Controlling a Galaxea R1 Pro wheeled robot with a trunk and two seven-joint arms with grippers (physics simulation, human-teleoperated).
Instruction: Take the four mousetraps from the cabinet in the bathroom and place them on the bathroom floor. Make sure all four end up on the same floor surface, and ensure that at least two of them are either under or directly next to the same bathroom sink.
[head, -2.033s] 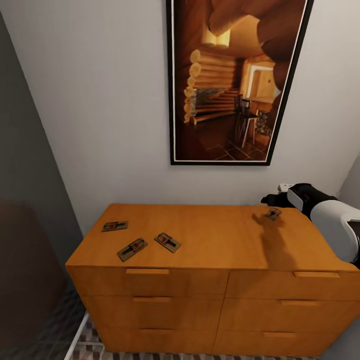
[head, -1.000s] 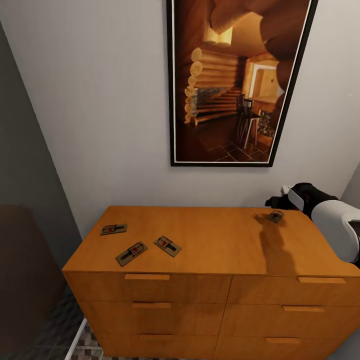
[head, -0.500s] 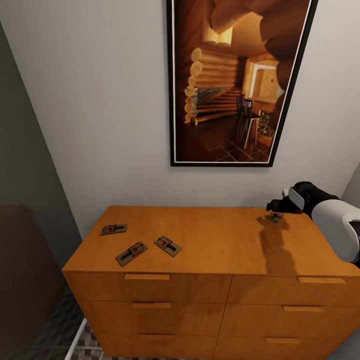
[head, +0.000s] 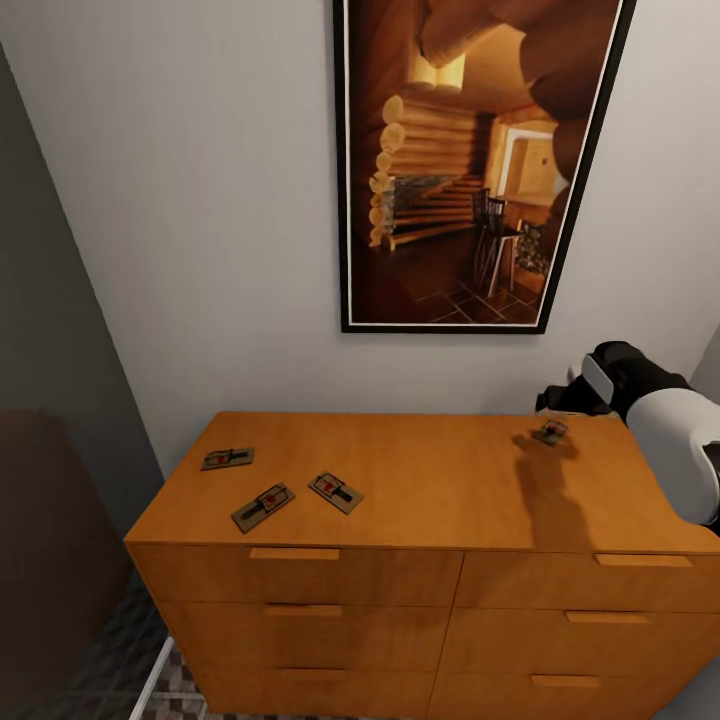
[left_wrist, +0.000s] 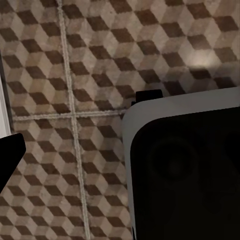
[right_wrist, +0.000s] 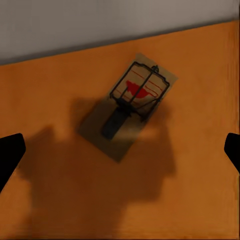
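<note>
Orange-brown cabinet (head: 420, 500) carries my red-printed mousetrap (right_wrist: 127, 114), lying flat under my right end effector (right_wrist: 120, 150), fingers spread wide.

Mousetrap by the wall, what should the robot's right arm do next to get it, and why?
Probably lower straight down. The mousetrap lies flat on the cabinet, between the spread fingers of the right gripper, untouched.

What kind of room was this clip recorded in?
Probably a home bathroom, though no fixtures show. The clues: cube-patterned floor tiles, a wooden cabinet against a plain wall beneath a framed picture, and a dark panel on the left that may be shower glass.
</note>
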